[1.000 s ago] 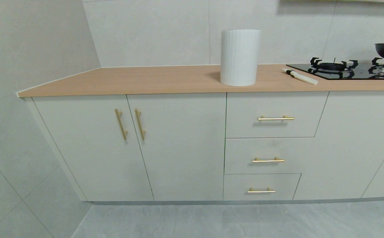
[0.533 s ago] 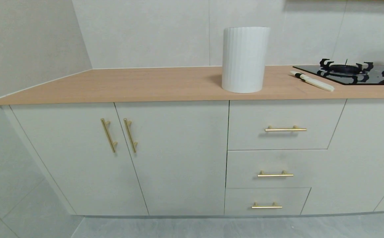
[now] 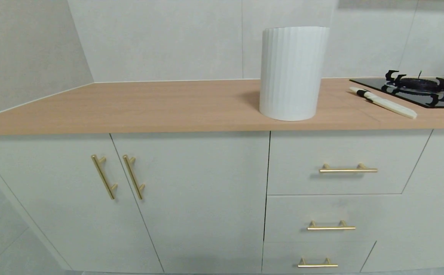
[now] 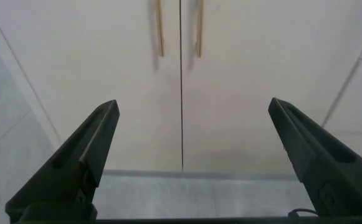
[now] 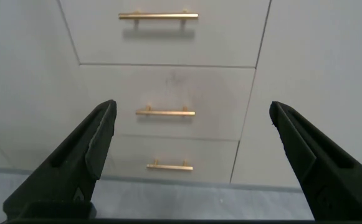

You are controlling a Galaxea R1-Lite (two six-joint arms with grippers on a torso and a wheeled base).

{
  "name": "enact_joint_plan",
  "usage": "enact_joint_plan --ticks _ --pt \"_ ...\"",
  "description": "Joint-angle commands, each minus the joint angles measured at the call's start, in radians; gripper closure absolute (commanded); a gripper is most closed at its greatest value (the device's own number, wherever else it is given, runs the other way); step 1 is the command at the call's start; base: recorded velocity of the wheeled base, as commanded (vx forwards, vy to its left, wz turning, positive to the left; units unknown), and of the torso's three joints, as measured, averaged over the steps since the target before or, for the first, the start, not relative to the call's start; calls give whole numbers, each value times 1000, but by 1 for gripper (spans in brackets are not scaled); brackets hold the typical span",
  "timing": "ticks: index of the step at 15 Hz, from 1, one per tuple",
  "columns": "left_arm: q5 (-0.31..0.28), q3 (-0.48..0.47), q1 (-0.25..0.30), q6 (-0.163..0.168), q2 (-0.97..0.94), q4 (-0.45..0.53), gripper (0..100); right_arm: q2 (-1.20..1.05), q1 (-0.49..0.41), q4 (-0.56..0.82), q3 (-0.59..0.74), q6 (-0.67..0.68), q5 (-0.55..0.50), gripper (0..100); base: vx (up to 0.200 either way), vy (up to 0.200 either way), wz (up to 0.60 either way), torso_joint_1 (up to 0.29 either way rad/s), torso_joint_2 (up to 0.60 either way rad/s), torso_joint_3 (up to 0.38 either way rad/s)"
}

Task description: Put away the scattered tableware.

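left pincer [image 4: 192, 112]: jaws wide apart, nothing between them; held low, facing the cabinet doors [image 4: 181, 81].
cabinet doors [image 3: 117, 177]: double pair below the left part of the tabletop, both shut, gold handles side by side.
tabletop [image 3: 149, 107]: wood-coloured surface that carries the task's things.
white ribbed canister [image 3: 292, 72]: upright on the tabletop, right of centre, near the front edge; judged the likely holder for the tableware.
drawers [image 3: 348, 170]: stack of three under the canister, all shut.
knife [image 3: 382, 102]: pale, with a dark band, lying flat on the tabletop between the canister and the hob, apart from both.
hob [image 3: 417, 89]: black glass with burner grates, at the far right.
right pincer [image 5: 192, 109]: jaws wide apart, empty; held low, facing the drawers [image 5: 162, 112].
change: the whole head view has shifted; cabinet and tabletop now show larger and closer. this is camera travel toward the unit; canister and knife keep their places relative to each other.
meaning: approach step in hand; no item yet grasped. next move calls for raising an arm to tabletop height to reach the knife.
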Motion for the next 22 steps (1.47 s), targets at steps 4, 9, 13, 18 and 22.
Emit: enact_joint_plan --ticks 4,9,13,18,22 --pt "0 0 1 0 0 0 0 2 0 0 0 1 0 0 200 0 0 1 0 -1" --pt "0 0 1 0 0 -1 0 2 0 0 0 -2 0 0 160 0 0 0 1 3" --pt "0 0 1 -2 2 0 0 2 0 0 0 -2 0 0 0 0 0 0 0 0" --pt "0 0 1 -2 0 0 0 2 0 0 0 -3 0 0 0 0 -120 0 0 0" --pt "0 0 1 -2 0 0 0 2 0 0 0 -3 0 0 0 0 0 0 0 0"
